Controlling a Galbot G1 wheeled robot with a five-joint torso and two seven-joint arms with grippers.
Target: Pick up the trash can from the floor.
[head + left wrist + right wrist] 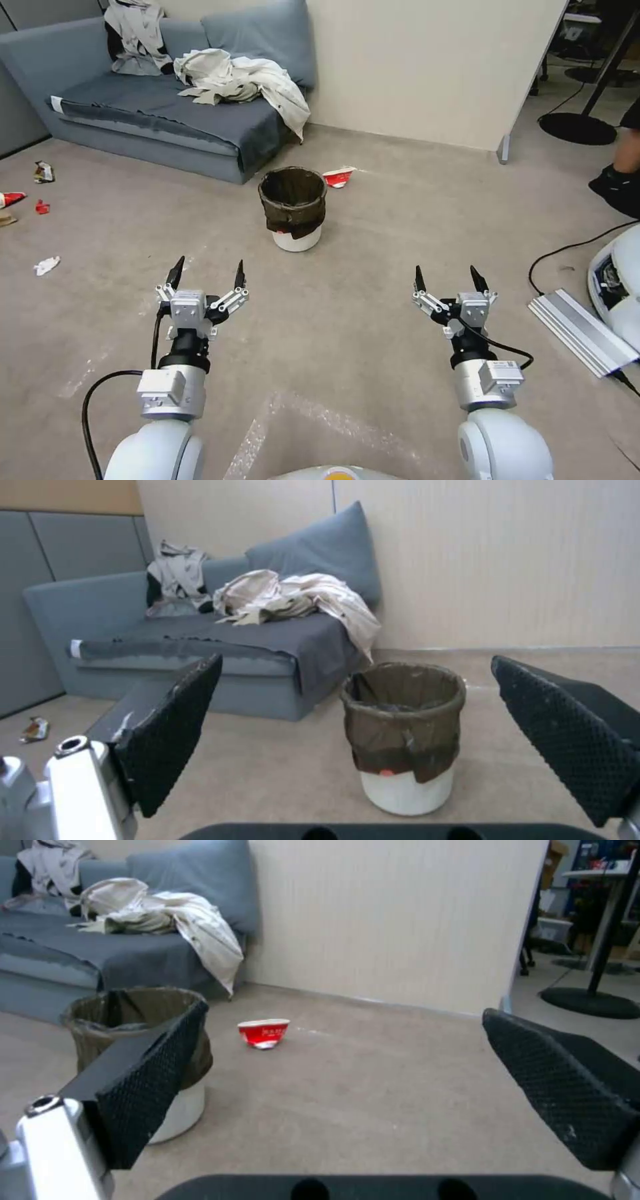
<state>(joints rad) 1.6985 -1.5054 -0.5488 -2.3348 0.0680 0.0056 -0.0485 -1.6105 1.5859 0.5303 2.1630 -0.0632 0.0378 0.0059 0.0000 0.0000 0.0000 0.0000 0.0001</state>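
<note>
Trash can upright on the floor, both grippers short of it and holding nothing.

The trash can [293,208], white with a dark bag folded over its rim, stands on the beige carpet floor [373,313] just in front of the grey sofa [160,100], with a crushed red cup [339,177] near it. The left gripper [207,273] and right gripper [452,280] hang above the floor, well apart from the trash can, their fingers spread wide and empty.
</note>
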